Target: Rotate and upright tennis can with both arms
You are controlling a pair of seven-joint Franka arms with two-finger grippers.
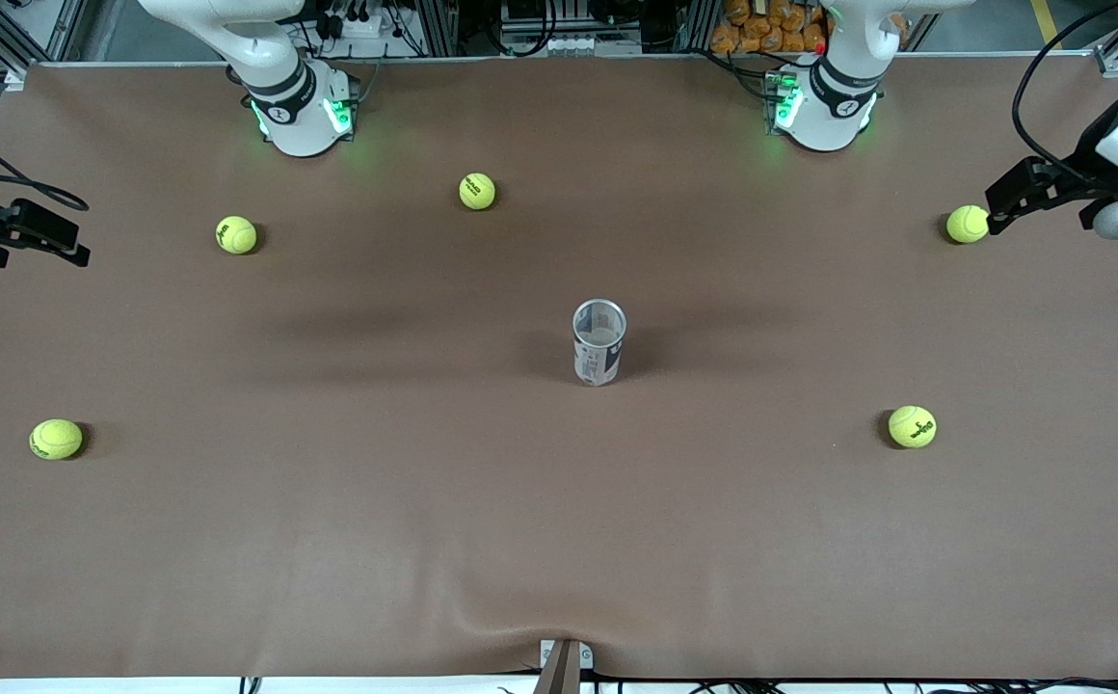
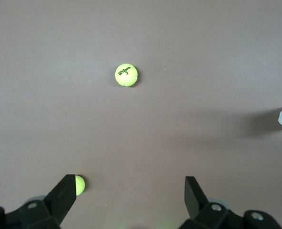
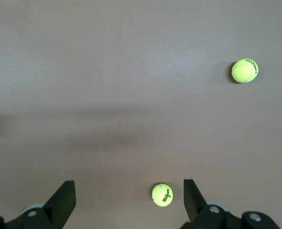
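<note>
Tennis can (image 1: 599,343) upright mid-desk (image 1: 559,540). Left hand (image 1: 1000,204) spread, hovering at can's 2 o'clock, well apart; right hand (image 1: 63,241) spread, at 10 o'clock, well apart.

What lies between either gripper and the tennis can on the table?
Nothing visible does. The tennis can stands upright mid-table, open end up, with bare cloth around it. The left gripper and right gripper hang open at the table's ends. The five balls lie off those paths.
</note>
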